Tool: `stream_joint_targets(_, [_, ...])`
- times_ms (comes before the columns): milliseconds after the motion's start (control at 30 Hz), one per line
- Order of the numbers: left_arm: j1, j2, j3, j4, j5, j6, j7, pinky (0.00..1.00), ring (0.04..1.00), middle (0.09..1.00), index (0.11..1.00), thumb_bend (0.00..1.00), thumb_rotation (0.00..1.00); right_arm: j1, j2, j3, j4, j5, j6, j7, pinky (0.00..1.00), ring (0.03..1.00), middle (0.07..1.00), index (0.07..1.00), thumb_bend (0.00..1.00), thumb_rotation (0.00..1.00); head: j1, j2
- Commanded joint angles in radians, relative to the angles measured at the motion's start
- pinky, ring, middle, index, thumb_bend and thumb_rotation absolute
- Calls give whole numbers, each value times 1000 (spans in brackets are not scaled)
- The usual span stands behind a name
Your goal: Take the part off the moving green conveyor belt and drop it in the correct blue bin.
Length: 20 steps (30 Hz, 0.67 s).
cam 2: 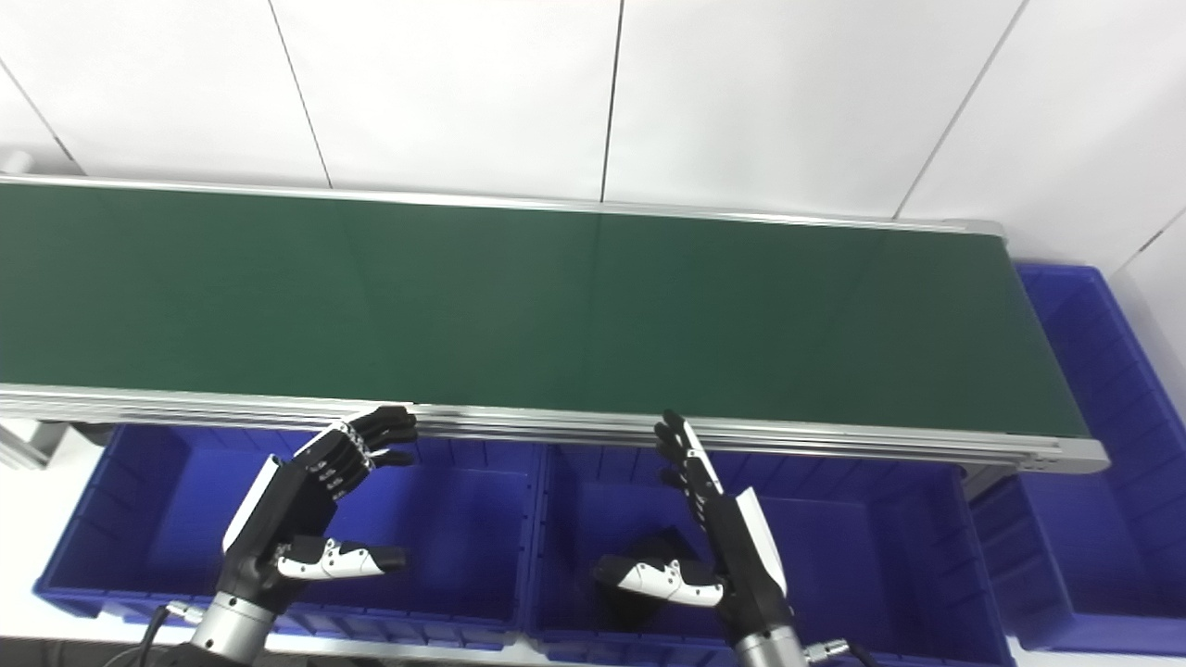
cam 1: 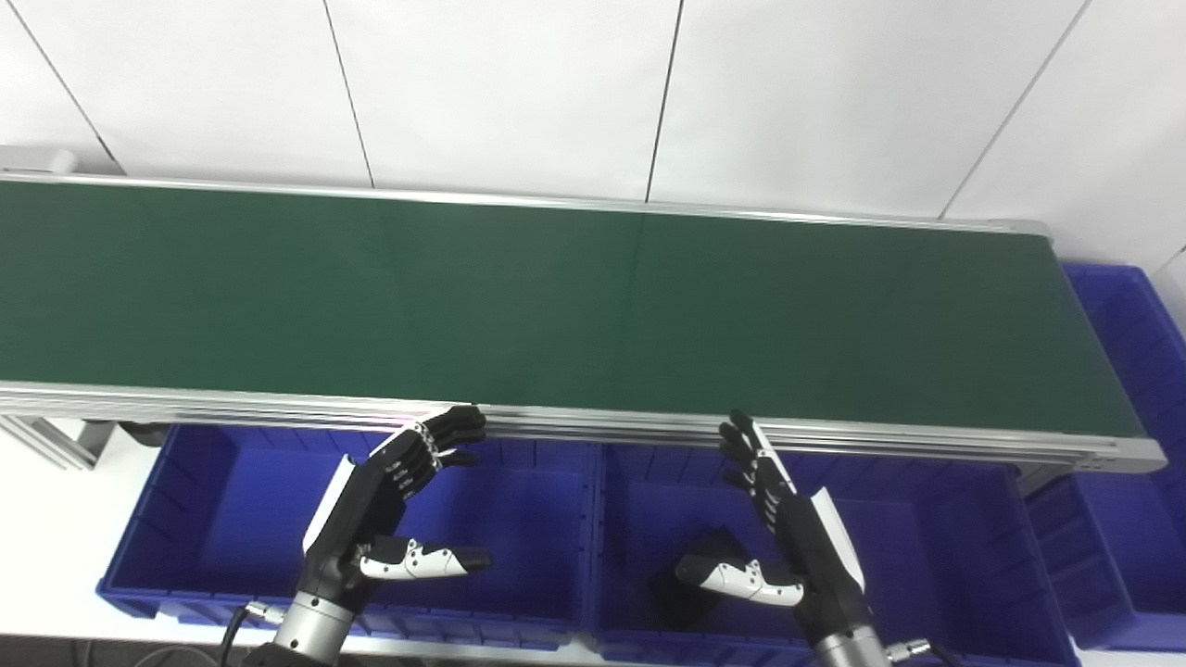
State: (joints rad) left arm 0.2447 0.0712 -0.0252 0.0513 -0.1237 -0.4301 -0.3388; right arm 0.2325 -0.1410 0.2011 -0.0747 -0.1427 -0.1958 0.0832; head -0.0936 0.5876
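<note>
Below the near rail of the belt [cam 1: 574, 296], both hands wait with fingers spread, grasping nothing: the left hand [cam 1: 389, 519] over the left bin [cam 1: 185, 519], the right hand [cam 1: 783, 533] over the middle bin [cam 1: 936, 547]. No part shows on the belt. A dark part [cam 1: 690, 579] lies in the middle bin, just left of the right hand, its long axis unclear.

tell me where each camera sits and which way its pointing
Left eye view: on the head, looking down at the green conveyor belt; both open hands, left hand and right hand, show.
Right eye view: beside it, same downward look, scene shifted left.
Shared: belt, blue bins, a dark part in the middle bin.
</note>
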Motion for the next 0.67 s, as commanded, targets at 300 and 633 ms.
stream_joint_targets(300, [0, -30, 37, -9, 20, -39, -19, 716, 784, 795, 776, 930, 148, -5, 9, -5, -4, -20, -81, -6, 906, 949, 961, 989, 1000, 349, -4, -10])
stream_joint_targets(633, [-2, -39, 55, -7, 17, -39, -35, 728, 788, 796, 781, 927, 146, 2, 13, -13, 4, -24, -99, -13, 888, 942, 955, 986, 1000, 358, -8, -9])
